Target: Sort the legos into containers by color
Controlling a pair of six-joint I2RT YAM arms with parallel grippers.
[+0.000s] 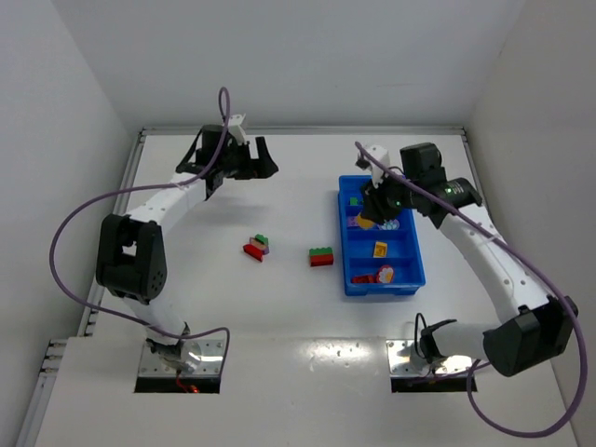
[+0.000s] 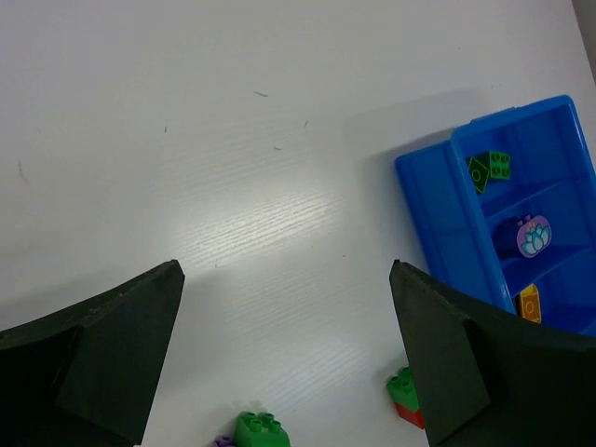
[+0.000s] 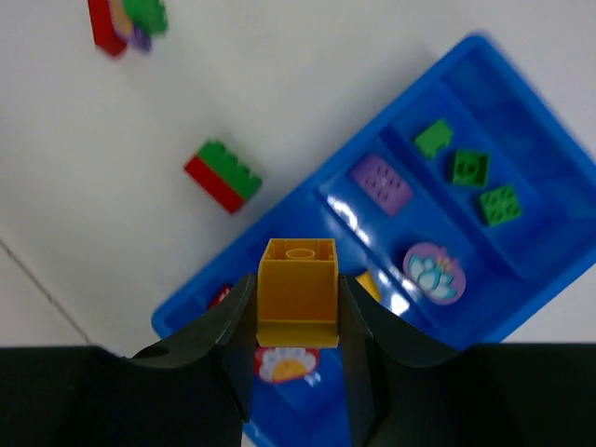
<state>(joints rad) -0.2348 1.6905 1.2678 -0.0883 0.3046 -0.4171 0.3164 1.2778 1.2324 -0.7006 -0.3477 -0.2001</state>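
the bench (image 1: 289, 200) is a smooth matte white board with a faint streaky grain and a soft patch of glare. on its right side lies the blue tray (image 1: 344, 244), a glossy moulded-plastic rectangle with rounded corners, split by thin dividers into containers (image 3: 549, 140). the legos (image 3: 222, 174) are chunky hard-plastic bricks with round studs. three green ones (image 3: 469, 168) lie in the far container. a flat lilac studded plate (image 3: 380, 182) and a round lilac disc (image 3: 433, 273) printed with a pale flower lie in the next. a small yellow brick (image 1: 380, 249) lies in the one after, and a printed flower piece (image 1: 385, 274) sits beside something red in the nearest. the right end effector (image 3: 298, 312) has its dark, smooth, curved fingers (image 3: 233, 326) closed on a square yellow brick (image 3: 298, 275) with one hollow stud, pinched by two side faces. it hangs above the left half of the tray, over the middle containers, clear of the pieces below. on the bare bench left of the tray lie a red-and-green stacked brick (image 1: 320, 256) and, farther left, a cluster of red, green and purple bricks (image 1: 256, 247). the left end effector (image 1: 250, 169) is spread wide and holds nothing. it hovers at the far left of the bench; both loose groups lie nearer than it, and the tray is well to its right.
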